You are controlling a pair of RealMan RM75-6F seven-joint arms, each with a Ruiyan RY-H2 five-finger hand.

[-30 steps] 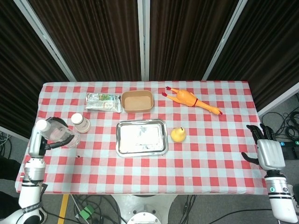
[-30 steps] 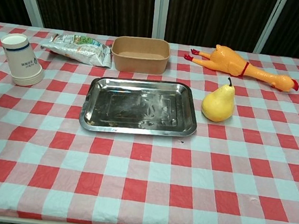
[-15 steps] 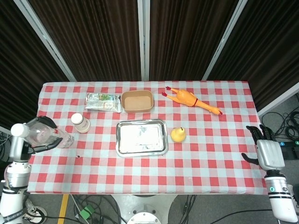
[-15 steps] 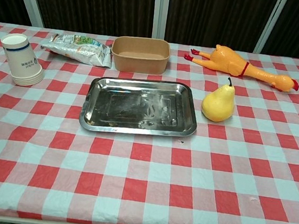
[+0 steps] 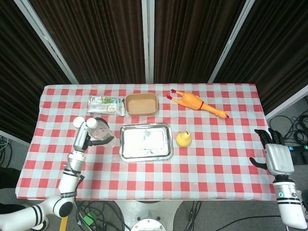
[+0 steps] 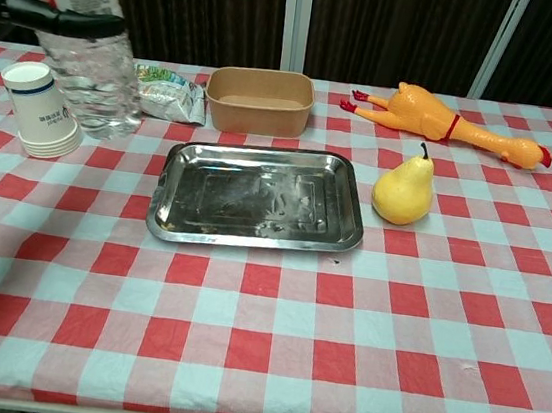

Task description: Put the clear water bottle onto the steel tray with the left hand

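The clear water bottle (image 5: 99, 132) with a white cap hangs above the table just left of the steel tray (image 5: 146, 141). My left hand (image 5: 81, 139) grips it from the left side. In the chest view the bottle (image 6: 90, 63) fills the upper left, held upright, with dark fingers (image 6: 40, 8) wrapped round its label. It hovers over the spot between the paper cups and the tray (image 6: 257, 196), which has nothing in it. My right hand (image 5: 275, 155) stays off the table's right edge, fingers apart and holding nothing.
A stack of paper cups (image 6: 38, 112) stands left of the tray. Behind it lie a snack bag (image 6: 169, 93) and a brown paper bowl (image 6: 261, 99). A yellow pear (image 6: 403, 190) sits right of the tray, and a rubber chicken (image 6: 448, 122) lies at the back right.
My left hand has carried the bottle from over the table's left end rightward, to just left of the tray. It now shows in the chest view. The right hand has not moved.
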